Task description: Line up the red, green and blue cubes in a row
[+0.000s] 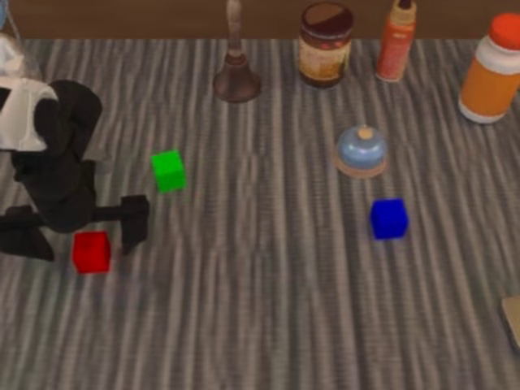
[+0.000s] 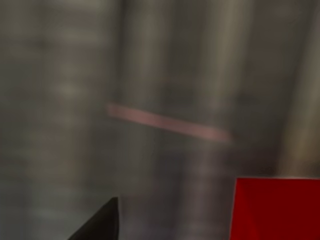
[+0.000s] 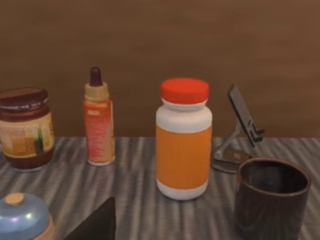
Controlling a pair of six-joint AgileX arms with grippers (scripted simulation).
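Note:
The red cube (image 1: 91, 252) lies at the front left of the table. My left gripper (image 1: 81, 231) hangs low over it, open, its two dark fingers spread wide on either side of the cube without touching it. In the left wrist view the red cube (image 2: 276, 210) fills one corner, well apart from a fingertip (image 2: 102, 222). The green cube (image 1: 168, 171) sits a little behind and to the right of that gripper. The blue cube (image 1: 388, 219) lies right of centre. My right arm is out of the top view; one dark finger (image 3: 100, 220) shows, with nothing held.
Along the back stand a brown hand bell (image 1: 236, 77), a jar (image 1: 326, 45), a dropper bottle (image 1: 396, 41) and an orange pill bottle (image 1: 491, 73). A blue service bell (image 1: 362, 150) sits behind the blue cube. A dark mug (image 3: 270, 197) and a phone stand (image 3: 240, 130) are at the far right.

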